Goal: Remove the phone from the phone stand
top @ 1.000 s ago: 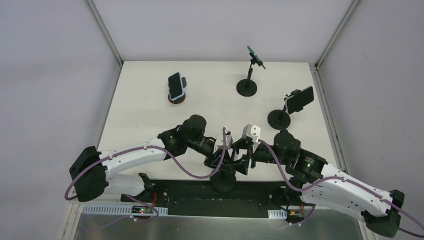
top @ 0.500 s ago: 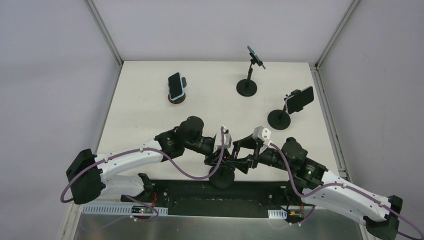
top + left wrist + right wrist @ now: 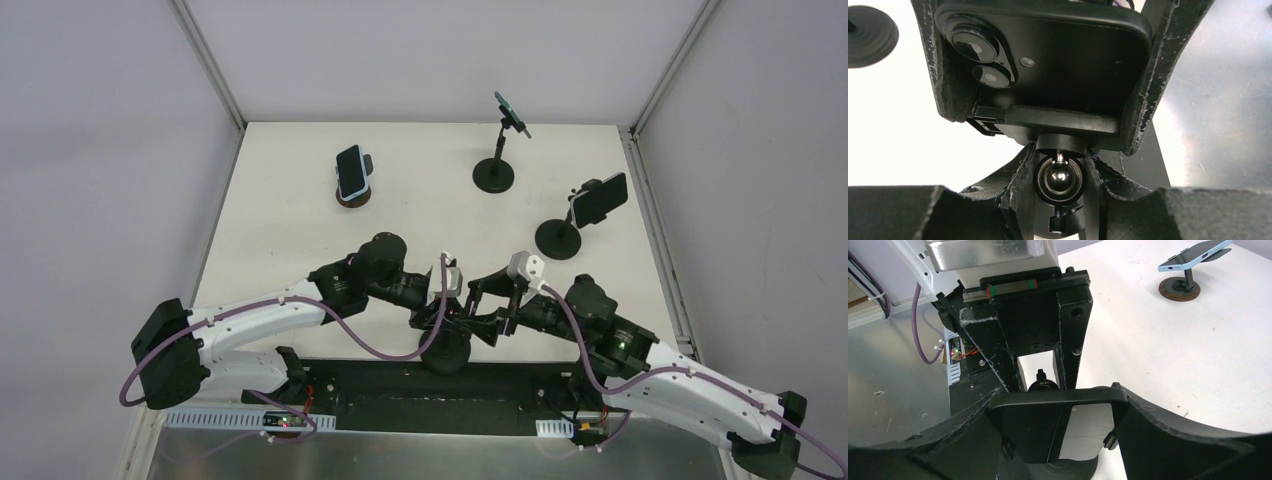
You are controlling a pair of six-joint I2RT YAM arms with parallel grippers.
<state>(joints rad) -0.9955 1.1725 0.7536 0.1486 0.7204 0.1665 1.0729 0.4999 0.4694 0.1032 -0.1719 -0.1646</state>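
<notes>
We're mid-removal at the middle of the table's (image 3: 300, 240) near edge. Our left pincer (image 3: 1058, 167), nearly closed, clamps the phone stand's (image 3: 447, 355) ball joint (image 3: 1058, 181). Our right pincer (image 3: 1057, 430), spread wide, grips the phone's (image 3: 1063, 60) sides. Next, we reckon: pull it straight from the clamp (image 3: 1058, 122).

On a white table (image 3: 290, 230): at far left a blue-cased phone (image 3: 351, 170) propped on a round brown stand (image 3: 350, 199); far middle, a teal-edged phone (image 3: 511, 112) atop a tall black stand (image 3: 494, 176); at right, a black phone (image 3: 600, 199) clamped sideways on a short black stand (image 3: 557, 240)
</notes>
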